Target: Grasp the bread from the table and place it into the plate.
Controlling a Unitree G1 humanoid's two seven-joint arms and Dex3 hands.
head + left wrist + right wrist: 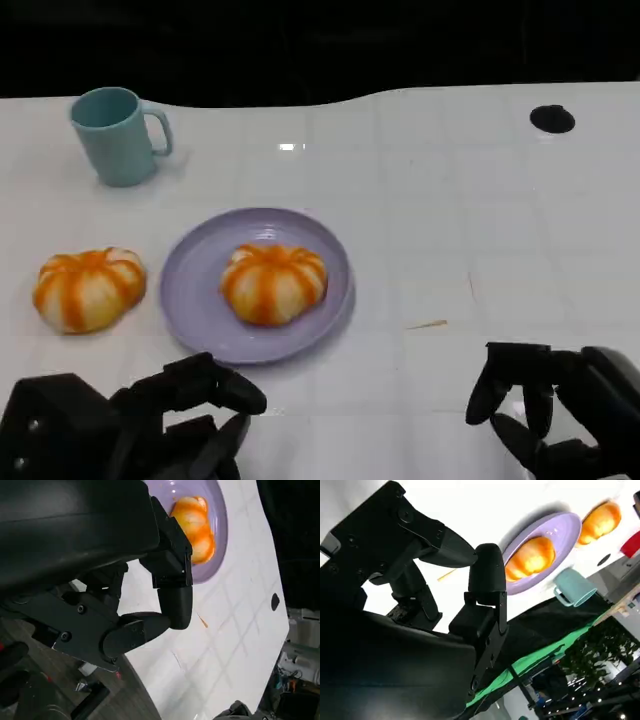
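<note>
Bench (450, 200): white, faint grid lines, black backdrop behind its far edge; a small dark round hole (552, 119) near the far right corner.
Plate (200, 300): lilac, round, mid-bench, just ahead of the left hand.
Bun on plate (273, 283): orange-and-white striped bread, sitting near the plate's centre, slightly toward its right half; nothing touching it.
Bun off plate (89, 288): same striped kind, on the bare bench just left of the plate, a small gap between it and the rim.
Mug (116, 135): teal, upright, handle to the right, far left of the bench, well behind the loose bun.
Splinter (427, 324): thin pale sliver lying on the bench right of the plate.
Left hand (185, 415): low at the near edge, short of the plate; fingers closed together, nothing in them. Left wrist view agrees, fingers (172, 605) over bare bench with the plate beyond.
Right hand (545, 405): near edge, right side, well clear of plate and buns; fingers roughly level, nearly closed, holding nothing.
Room: right wrist view shows green cloth and foliage beyond the bench.
</note>
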